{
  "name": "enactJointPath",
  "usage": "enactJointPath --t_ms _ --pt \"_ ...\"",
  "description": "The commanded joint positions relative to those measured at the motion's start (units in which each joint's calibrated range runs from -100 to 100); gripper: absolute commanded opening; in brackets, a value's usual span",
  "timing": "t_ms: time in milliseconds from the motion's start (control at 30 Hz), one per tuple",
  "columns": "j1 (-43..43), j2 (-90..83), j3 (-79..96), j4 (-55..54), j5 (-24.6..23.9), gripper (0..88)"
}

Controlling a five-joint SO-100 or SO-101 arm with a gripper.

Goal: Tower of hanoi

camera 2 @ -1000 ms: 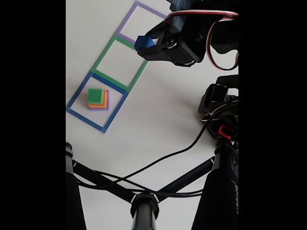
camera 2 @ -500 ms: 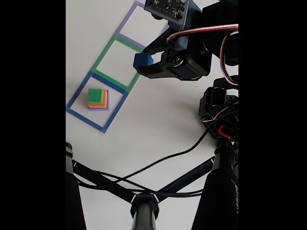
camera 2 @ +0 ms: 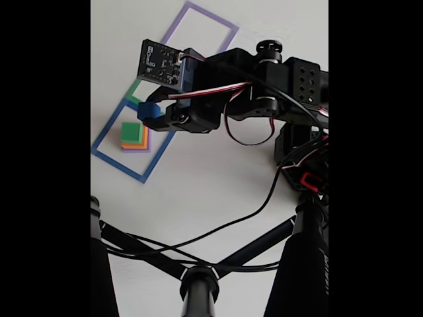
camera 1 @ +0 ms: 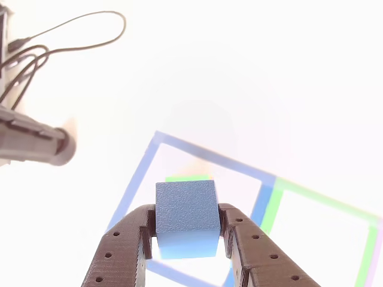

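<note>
My gripper (camera 1: 185, 230) is shut on a blue cube (camera 1: 186, 214), which sits between the two brown fingers (camera 1: 128, 248) in the other view. In the fixed view the gripper (camera 2: 153, 113) carries the blue cube (camera 2: 149, 110) in the air just above and to the right of a stack of cubes (camera 2: 135, 138) with green on top, then orange, then purple. That stack stands inside the blue square outline (camera 2: 109, 160). In the other view a green edge (camera 1: 188, 178) of the stack peeks out just above the held cube.
Flat green (camera 2: 134, 91) and purple (camera 2: 198, 20) square outlines continue the row past the blue one. A black tripod (camera 2: 198, 281) and cables (camera 2: 231, 218) fill the lower fixed view. A dark rod (camera 1: 33, 140) and cables (camera 1: 60, 36) sit at left in the other view.
The arm has swung left and down with the blue cube, from over the green and purple outlines to just beside the stack in the blue outline. The stack has not moved.
</note>
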Motion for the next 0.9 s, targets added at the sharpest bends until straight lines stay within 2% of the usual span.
enactJointPath --t_ms 0,267,400,867 --pt "0.27 0.44 10.87 -19.43 0.79 2.3" --pt "-0.11 8.84 23.24 -43.88 0.79 2.6" --pt "0.17 12.55 25.33 -51.09 0.79 2.8" --pt "0.56 19.50 28.24 -62.02 0.79 2.7"
